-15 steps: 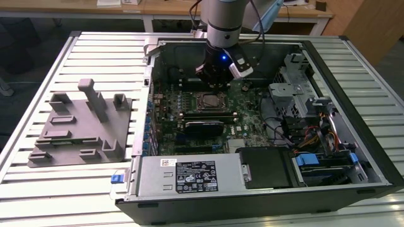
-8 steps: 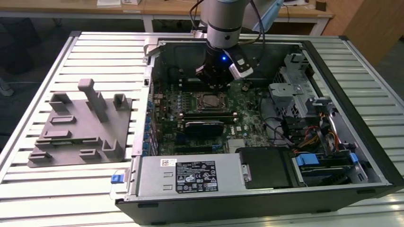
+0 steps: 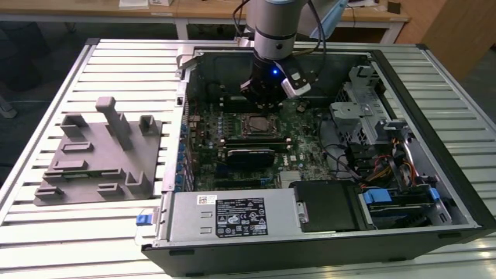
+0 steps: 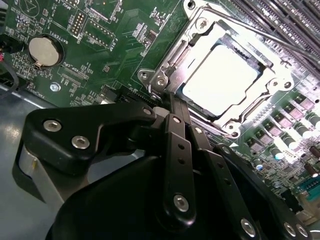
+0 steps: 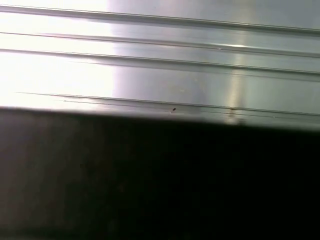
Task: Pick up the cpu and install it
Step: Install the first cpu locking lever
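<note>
Open computer case on a slatted table, arm reaching in from above.
The case [image 3: 326,232] fills the exterior view's centre and right; a fixture block [image 3: 97,160] lies left. Inside, the cpu [image 3: 256,122] sits in its socket [image 4: 170,65], the gripper [image 3: 268,103] just above.

Open computer case [image 3: 434,104] lies on the slatted metal surface [image 3: 101,64]. Grey fixture block [image 3: 101,154] sits beside it, toward the exterior view's left. Power supply [image 3: 232,215] occupies the case's near edge.
</note>
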